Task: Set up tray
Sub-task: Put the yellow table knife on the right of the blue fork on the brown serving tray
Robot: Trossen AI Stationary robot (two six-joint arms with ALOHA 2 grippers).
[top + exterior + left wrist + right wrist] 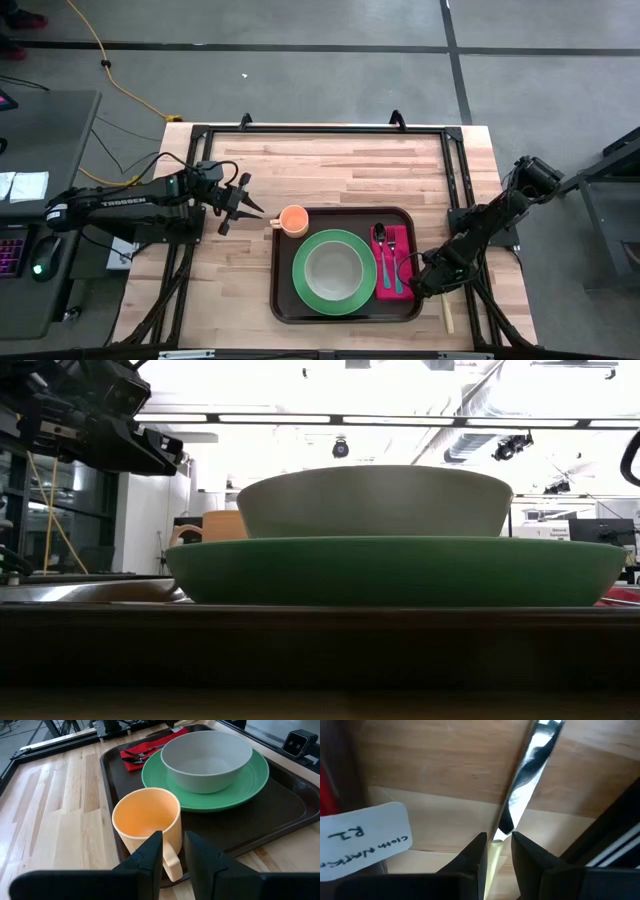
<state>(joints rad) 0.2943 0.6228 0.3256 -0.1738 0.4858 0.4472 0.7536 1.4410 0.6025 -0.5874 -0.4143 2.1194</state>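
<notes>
While the brown tray (282, 305) lies on the near middle of the wooden table (330, 165), its long axis runs across the table from my left side toward my right, its rim flat on the boards. On it sit a green plate (305, 285) with a grey bowl (334, 268), a peach mug (293, 219) at the far-left corner, and a red napkin (393, 238) carrying a spoon (381, 245) along the right edge. My left gripper (250, 206) hovers just left of the mug, fingers narrowly parted and empty, pointing at its handle. My right gripper (496, 851) is down at the table just off the tray's right edge, its fingers slightly parted over the pale handle of a table knife (520, 795), whose blade lies on the wood.
</notes>
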